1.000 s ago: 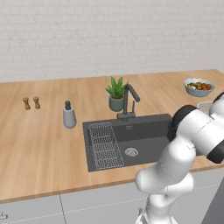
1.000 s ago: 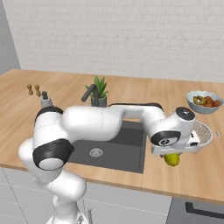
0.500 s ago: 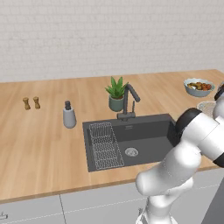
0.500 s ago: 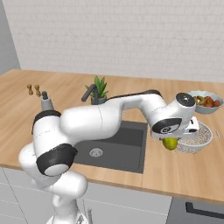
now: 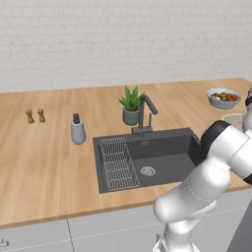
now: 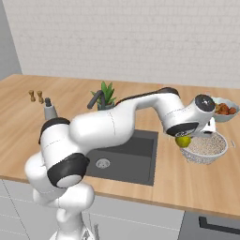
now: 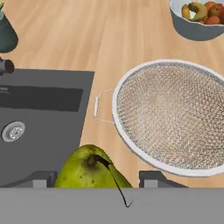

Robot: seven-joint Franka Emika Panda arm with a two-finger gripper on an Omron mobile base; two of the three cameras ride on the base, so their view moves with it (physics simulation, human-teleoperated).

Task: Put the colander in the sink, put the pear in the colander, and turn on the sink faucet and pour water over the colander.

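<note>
Near the left end of the worktop (image 5: 44, 162), two small brown shakers (image 5: 35, 116) are standing toward the back edge, with a grey soap dispenser (image 5: 77, 131) sitting just left of the sink (image 5: 167, 150). The sink is lying empty of the task's things; a flat wire rack (image 5: 118, 163) is resting in its left half and the round drain (image 5: 147, 171) is showing on its floor. The sink faucet (image 5: 144, 114) is rising at the sink's back rim with a potted plant (image 5: 131, 105) just beside it. To the right of the sink, the colander (image 7: 173, 115) is sitting on the worktop, near the sink's right rim but not in the basin, and a bowl of mixed fruit (image 6: 224, 109) is standing behind it toward the back right corner. The hand (image 7: 94, 177) is hanging over the strip of worktop between sink and colander, grasping the pear (image 7: 92, 170) between its two fingertips (image 7: 151, 178), stem pointing toward the camera. Judged from this layout, the pear is being carried while the colander is not yet in the sink, so the order of steps is needing care. To do this step well, the pear should be lowered centrally over the mesh, well inside the rim, and released low so that it is not rolling out or tipping the colander. The wire handle (image 7: 101, 106) at the colander's sink-side edge is remaining free for a later grasp.
</note>
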